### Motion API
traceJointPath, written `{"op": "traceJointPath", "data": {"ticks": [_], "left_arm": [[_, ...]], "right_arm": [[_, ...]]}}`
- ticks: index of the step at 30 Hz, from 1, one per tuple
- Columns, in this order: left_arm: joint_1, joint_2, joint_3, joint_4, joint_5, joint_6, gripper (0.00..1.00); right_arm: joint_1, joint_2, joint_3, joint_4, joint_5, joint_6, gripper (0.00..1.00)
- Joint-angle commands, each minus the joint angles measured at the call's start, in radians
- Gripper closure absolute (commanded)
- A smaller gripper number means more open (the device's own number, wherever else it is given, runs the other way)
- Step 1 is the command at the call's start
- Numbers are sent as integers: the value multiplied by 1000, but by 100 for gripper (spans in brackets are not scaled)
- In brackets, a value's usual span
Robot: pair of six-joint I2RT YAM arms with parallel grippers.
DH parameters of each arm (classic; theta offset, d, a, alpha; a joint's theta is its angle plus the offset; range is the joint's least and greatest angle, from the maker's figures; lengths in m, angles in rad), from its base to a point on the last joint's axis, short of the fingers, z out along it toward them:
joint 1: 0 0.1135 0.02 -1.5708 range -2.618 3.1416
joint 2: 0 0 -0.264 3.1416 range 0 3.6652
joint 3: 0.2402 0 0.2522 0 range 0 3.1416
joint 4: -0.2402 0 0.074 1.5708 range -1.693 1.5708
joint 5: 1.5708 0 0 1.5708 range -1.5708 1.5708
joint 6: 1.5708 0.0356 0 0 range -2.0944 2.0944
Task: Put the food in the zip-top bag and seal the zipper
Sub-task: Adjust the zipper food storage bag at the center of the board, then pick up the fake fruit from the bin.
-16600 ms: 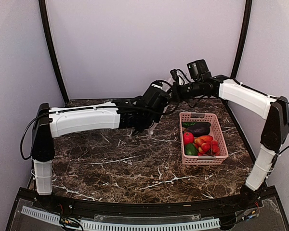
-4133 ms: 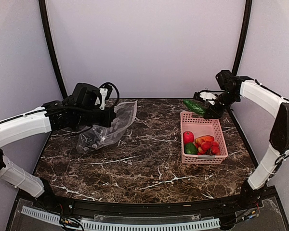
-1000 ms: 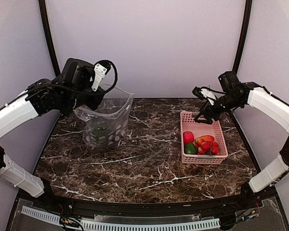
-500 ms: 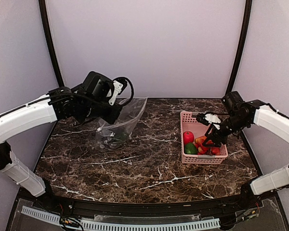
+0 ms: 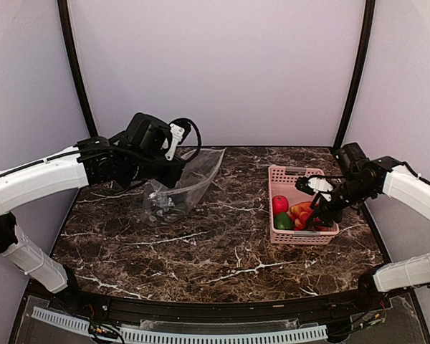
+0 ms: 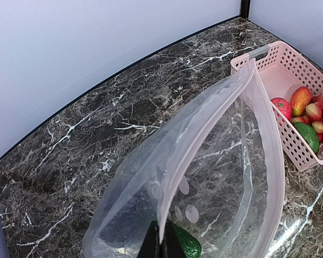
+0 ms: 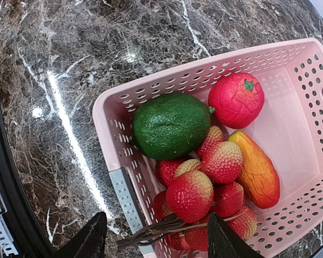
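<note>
My left gripper (image 6: 161,246) is shut on the rim of the clear zip-top bag (image 6: 226,177). It holds the bag tilted, mouth gaping toward the basket. The zipper (image 6: 204,129) runs unsealed along that rim. A green cucumber (image 6: 187,244) lies in the bag's bottom beside a dark shape. My right gripper (image 7: 159,242) is open low over the pink basket's (image 7: 110,140) near corner, its fingers either side of the red lychee bunch's (image 7: 204,183) stem. The green avocado (image 7: 169,124), red strawberry (image 7: 236,99) and orange piece (image 7: 255,169) lie in the basket.
In the top view the bag (image 5: 190,183) hangs at the back left and the basket (image 5: 285,238) sits on the right of the marbled table (image 5: 215,251). Black frame posts and pale walls close in the back and both sides.
My right gripper came forward and down from behind the basket to its near end. My left arm lowered the bag from upright and tipped its mouth toward the right.
</note>
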Motion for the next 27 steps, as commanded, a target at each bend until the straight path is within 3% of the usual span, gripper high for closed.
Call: {"op": "traceJointPath", "data": {"ticks": [1, 10, 27], "left_arm": [[2, -23, -24, 17, 3, -11, 99], [2, -28, -34, 23, 0, -12, 99], [3, -27, -40, 20, 4, -18, 99]], "right_arm": [[26, -48, -49, -41, 7, -52, 39], [71, -144, -117, -21, 69, -144, 50], [119, -122, -180, 48, 162, -161, 63]]}}
